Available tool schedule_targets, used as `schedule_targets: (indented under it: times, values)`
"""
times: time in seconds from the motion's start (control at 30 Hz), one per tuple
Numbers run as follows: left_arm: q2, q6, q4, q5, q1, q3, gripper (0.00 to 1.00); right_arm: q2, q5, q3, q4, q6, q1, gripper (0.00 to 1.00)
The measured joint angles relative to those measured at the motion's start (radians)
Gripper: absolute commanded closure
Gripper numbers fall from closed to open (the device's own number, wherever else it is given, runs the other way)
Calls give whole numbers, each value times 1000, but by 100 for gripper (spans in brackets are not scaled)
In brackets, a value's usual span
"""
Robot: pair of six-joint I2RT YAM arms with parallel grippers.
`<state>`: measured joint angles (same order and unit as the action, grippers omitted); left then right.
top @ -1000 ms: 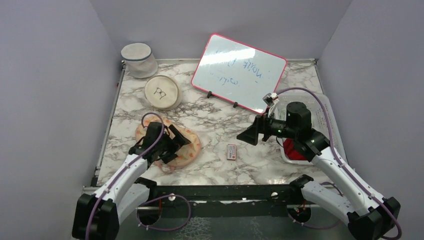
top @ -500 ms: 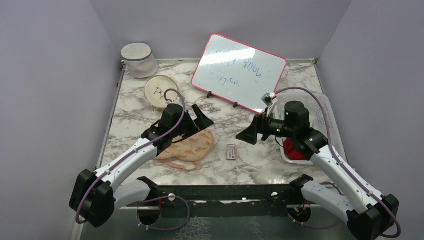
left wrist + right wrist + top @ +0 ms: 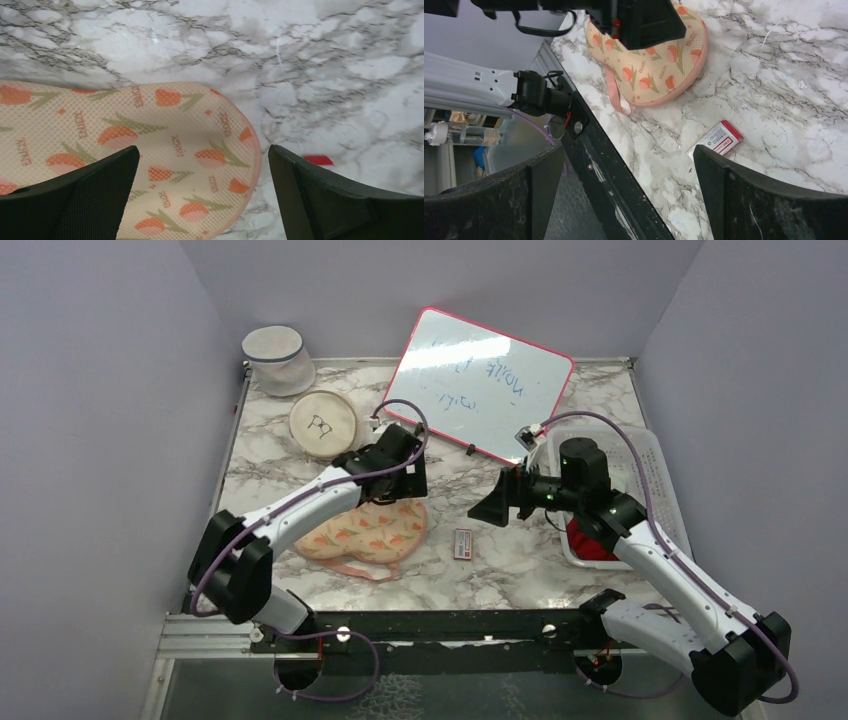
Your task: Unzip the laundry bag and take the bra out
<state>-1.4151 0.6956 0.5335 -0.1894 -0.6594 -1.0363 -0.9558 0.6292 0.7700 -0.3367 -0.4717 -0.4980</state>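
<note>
Laundry bag (image 3: 365, 537) lies flat toward the desk's (image 3: 520, 565) near-left corner, no bra showing through its mesh. Left end effector (image 3: 202, 155) hangs released over its far end. Right end effector (image 3: 628, 152) is released too, mid-desk. Light, floppy stuff, so pinch the pinkish edging; I can't spot the zipper pull.

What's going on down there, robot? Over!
Left end effector open over the laundry bag; right end effector open, empty. Bag lying on table, not gripped. Small red card beside it, not blocking.
</note>
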Motion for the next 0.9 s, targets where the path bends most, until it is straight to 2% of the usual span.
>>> schedule_targets:
  times: [0.17, 0.33, 0.4, 0.47, 0.73, 0.9]
  values:
    - [-165, 59, 110, -158, -37, -93, 9, 1, -18, 23, -18, 26, 0, 0]
    - [-261, 102, 155, -206, -43, -105, 29, 5, -27, 23, -50, 41, 0, 0]
    - [-267, 110, 154, -208, -53, -95, 35, 13, -32, 18, -59, 45, 0, 0]
    - [-240, 105, 126, -206, -74, -55, 46, 23, -33, 7, -63, 48, 0, 0]
    - [-34, 18, -37, -66, -96, 153, 74, 28, -32, -14, -66, 52, 0, 0]
    - [36, -110, -161, 105, -94, 213, 88, 26, -31, -14, -66, 58, 0, 0]
